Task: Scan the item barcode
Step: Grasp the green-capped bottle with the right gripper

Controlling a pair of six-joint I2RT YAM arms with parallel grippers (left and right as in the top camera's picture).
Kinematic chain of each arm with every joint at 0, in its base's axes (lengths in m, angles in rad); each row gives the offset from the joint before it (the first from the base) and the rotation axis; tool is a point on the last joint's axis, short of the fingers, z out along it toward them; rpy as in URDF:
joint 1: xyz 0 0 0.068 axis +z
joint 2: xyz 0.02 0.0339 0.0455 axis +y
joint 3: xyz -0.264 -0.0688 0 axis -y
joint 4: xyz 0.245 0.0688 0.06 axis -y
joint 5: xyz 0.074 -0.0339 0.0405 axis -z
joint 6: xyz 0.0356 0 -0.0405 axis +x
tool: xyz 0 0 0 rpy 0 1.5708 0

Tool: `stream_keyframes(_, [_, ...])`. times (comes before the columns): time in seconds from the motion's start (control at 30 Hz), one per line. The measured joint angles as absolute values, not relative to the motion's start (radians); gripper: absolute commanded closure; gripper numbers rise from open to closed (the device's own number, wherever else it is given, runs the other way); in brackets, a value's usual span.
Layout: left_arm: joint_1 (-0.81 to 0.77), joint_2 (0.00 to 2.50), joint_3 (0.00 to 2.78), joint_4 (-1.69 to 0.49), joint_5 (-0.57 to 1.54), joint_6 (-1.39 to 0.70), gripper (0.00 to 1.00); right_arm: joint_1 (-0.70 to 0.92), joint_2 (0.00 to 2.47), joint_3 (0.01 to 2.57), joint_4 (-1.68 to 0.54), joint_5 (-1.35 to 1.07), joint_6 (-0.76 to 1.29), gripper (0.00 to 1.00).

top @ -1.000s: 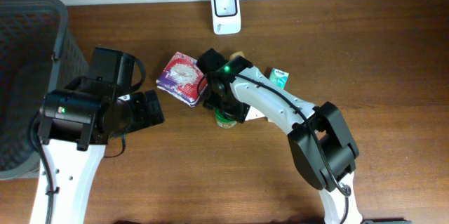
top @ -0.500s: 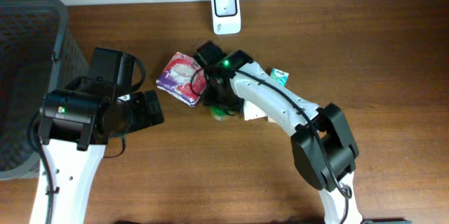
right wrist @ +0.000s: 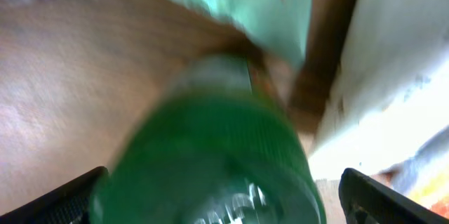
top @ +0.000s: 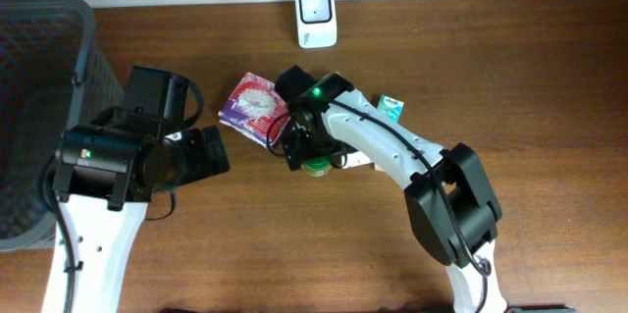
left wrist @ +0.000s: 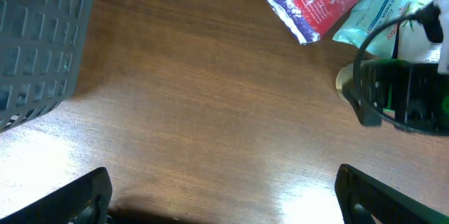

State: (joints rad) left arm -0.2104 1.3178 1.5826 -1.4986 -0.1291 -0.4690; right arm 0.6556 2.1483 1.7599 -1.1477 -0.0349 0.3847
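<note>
1. Right gripper [right wrist: 223,197]: jaws spread wide, astride green-capped bottle [right wrist: 210,147], mid-worktop [top: 530,78]; view blurred.
2. Left gripper [left wrist: 223,194]: jaws spread wide, over bare wood.
3. Purple packet [top: 253,107], teal packet [top: 390,107]: flanking bottle.
4. Scanner [top: 316,2]: far edge.
5. Basket [top: 39,78]: left edge.

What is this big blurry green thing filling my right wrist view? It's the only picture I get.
Observer: From overhead it is a small round green-capped container sitting on the brown wooden table, right under the right claw.
Operator: Where is the thing that reads barcodes?
Observer: A white rectangular scanner sits at the table's far edge, apart from the container.
Operator: And the other arm?
Observer: The left claw hangs open over bare wood, beside a dark grey plastic mesh basket.
</note>
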Motion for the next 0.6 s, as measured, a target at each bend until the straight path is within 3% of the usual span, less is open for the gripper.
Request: stream_keyframes(0.6, [-0.21, 1.318, 1.583, -1.498, -0.129, -0.469, 0.01, 0.656, 2.149, 1.775, -1.113, -0.051, 0.384, 0.03])
